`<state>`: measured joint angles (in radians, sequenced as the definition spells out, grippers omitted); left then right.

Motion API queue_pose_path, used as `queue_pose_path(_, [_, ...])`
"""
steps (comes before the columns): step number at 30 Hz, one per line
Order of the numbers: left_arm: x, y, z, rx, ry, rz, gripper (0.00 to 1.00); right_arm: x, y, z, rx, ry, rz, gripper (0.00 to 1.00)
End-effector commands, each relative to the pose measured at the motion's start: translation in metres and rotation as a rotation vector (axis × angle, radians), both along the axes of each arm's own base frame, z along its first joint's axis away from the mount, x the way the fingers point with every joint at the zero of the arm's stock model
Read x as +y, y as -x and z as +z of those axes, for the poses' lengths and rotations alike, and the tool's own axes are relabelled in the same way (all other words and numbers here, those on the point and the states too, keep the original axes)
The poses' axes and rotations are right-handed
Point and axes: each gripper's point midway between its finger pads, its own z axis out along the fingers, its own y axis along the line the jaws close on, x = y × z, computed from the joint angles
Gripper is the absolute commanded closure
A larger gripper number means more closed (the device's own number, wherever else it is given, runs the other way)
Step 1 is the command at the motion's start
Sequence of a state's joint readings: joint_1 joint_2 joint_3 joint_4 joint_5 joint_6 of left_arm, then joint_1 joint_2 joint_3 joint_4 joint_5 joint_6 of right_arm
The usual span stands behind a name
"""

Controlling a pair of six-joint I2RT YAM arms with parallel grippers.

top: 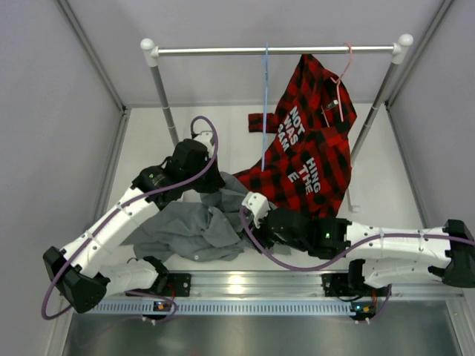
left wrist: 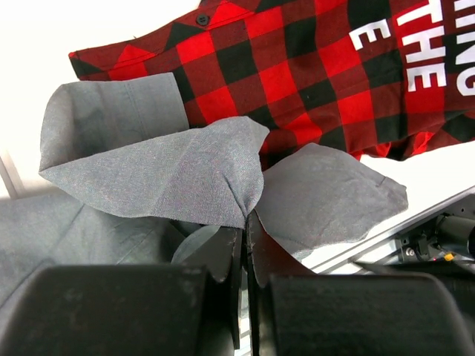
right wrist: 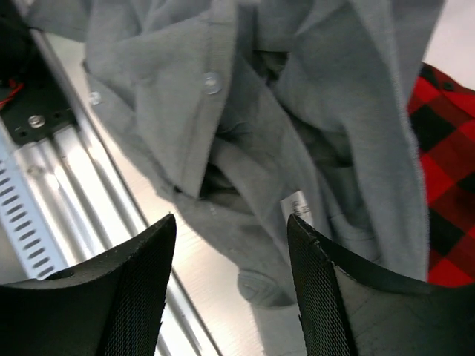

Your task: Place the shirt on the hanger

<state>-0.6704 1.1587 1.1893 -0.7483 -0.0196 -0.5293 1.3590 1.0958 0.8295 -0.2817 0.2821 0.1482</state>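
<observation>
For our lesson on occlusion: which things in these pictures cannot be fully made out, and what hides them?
- The hanger: edge-on in the top view, only a thin line; outside both wrist views.
- The shirt: crumpled in a heap; sleeves and collar cannot be told apart in any view.
- The plaid shirt: lettering broken by folds in the top view, cut by the left wrist view's edge.

l jaws clamped on grey shirt (left wrist: 171, 174) fold, red/blk plaid shirt (left wrist: 297, 74) behind
</observation>
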Motion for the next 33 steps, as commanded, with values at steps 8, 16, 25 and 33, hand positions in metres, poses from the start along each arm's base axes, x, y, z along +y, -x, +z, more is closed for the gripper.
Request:
queue_pose_path(8, [-0.010, 0.000, 0.029, -0.065, 0.091, -0.039, 1.00, -0.009, -0.063, -0.019, -0.058, 0.132, -0.125, 0.41])
queue_pose_path(16, [-0.012, 0.000, 0.033, -0.064, 0.095, -0.056, 1.00, -0.006, -0.069, -0.056, -0.045, 0.191, -0.128, 0.62])
queue_pose_path(25, [-0.001, -0.027, 0.027, -0.055, 0.047, 0.006, 0.73, -0.010, -0.077, 0.001, -0.126, 0.018, -0.207, 1.00])
queue_pose_path(33, [0.047, -0.035, 0.068, -0.179, 0.062, 0.185, 0.17, -0.031, -0.059, 0.110, -0.143, -0.305, -0.234, 1.00])
